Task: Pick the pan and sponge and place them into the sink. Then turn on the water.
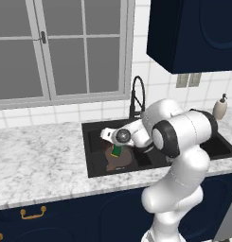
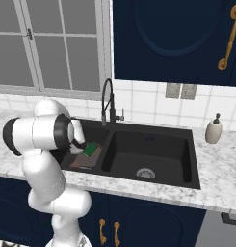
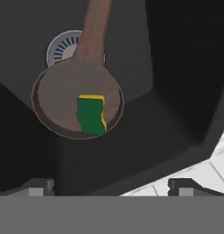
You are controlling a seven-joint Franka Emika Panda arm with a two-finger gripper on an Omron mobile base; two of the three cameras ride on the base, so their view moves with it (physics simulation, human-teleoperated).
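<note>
While end effector [image 3: 109,187] gapes, sponge [image 3: 91,115] beyond

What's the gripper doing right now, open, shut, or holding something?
Gripper: open, holding nothing, above the small green sponge lying in the round dark-brown frying pan.

Glossy white rounded arm [image 1: 183,156], dark joint rings, grey fingers [image 3: 38,186]

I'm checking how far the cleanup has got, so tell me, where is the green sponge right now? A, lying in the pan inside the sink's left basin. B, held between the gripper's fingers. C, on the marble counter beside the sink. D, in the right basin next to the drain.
A: the sponge lies inside the pan, which sits in the left basin of the sink, while the open gripper hangs above it holding nothing.
</note>
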